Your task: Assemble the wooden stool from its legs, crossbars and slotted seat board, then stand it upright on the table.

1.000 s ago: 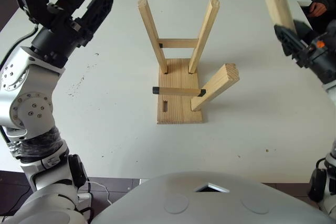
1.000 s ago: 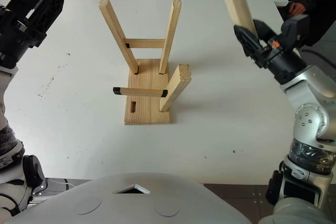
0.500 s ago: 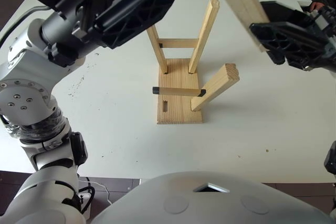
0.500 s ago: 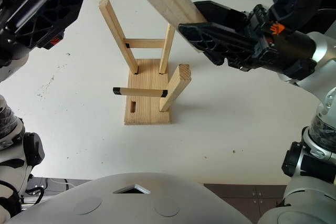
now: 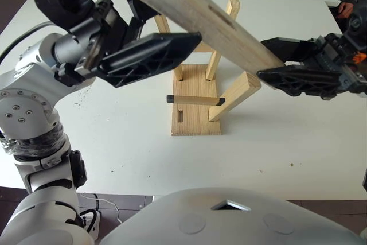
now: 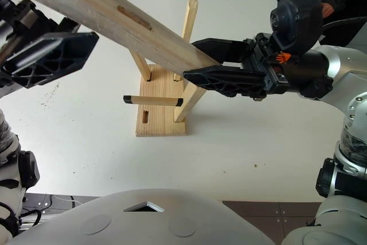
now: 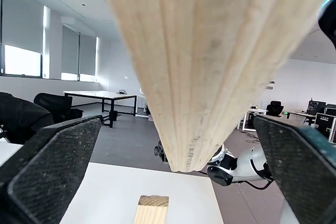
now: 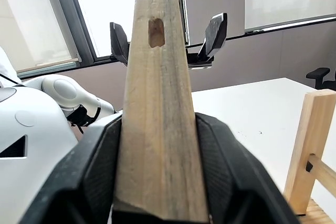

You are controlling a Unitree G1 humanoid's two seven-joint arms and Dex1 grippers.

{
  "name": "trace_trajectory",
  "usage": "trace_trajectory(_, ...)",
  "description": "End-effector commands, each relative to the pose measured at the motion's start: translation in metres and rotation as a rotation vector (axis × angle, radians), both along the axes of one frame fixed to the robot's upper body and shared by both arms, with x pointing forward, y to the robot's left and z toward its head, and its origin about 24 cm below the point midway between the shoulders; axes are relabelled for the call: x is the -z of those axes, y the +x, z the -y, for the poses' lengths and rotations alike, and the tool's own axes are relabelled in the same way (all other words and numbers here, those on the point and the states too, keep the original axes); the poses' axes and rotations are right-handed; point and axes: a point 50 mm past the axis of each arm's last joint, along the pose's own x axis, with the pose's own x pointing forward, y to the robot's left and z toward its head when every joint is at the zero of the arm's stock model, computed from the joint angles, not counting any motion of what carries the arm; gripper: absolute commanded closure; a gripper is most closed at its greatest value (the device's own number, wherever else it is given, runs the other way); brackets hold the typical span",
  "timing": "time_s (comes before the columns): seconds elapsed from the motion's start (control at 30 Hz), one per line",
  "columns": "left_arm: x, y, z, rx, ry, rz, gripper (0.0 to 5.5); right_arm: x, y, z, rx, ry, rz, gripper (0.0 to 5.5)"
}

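Office with white table point(image 5: 298, 142), tall windows point(image 7: 23, 56), grey floor point(image 7: 131, 148), dark chairs point(image 7: 55, 104), desk point(image 7: 102, 96) beyond.

Seat board point(image 5: 198, 120) lies flat on the table. Two far legs point(image 6: 189, 18) stand in it, slightly splayed. Third leg point(image 5: 235, 96) leans outward at its right edge, with a black-tipped crossbar point(image 5: 195, 100) level above the board. Fourth leg point(image 5: 195, 18) is airborne and slanted, one end clamped in the right gripper point(image 6: 189, 58).

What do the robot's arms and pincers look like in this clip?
Silver-grey rounded joint housings with black sections between; a black cable loops along the left arm. The left pincer and right pincer each have two broad, flat black fingers with ribbed faces. A small orange mark sits behind the right one.
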Motion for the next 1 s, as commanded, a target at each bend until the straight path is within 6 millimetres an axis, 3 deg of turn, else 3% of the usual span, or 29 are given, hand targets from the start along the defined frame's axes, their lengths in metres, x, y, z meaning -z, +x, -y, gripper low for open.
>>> trace_trajectory(0.03, 0.005, 0.001, 0.0, 0.017, 0.026, -0.009, 0.44, -0.001, 0.001, 0.0, -0.002, -0.053, 0.027, 3.46)
trace_trajectory(0.4, 0.004, -0.003, 0.0, 0.058, 0.006, 0.002, 2.11, 0.003, 0.008, -0.005, -0.026, -0.103, 0.066, 3.46)
trace_trajectory(0.7, 0.03, 0.003, 0.004, 0.012, 0.174, 0.004, 3.4, 0.0, 0.008, -0.006, -0.041, -0.123, 0.101, 3.46)
trace_trajectory(1.0, 0.023, 0.008, 0.002, -0.005, 0.133, 0.031, 3.45, 0.001, 0.009, -0.004, -0.057, -0.145, 0.106, 3.46)
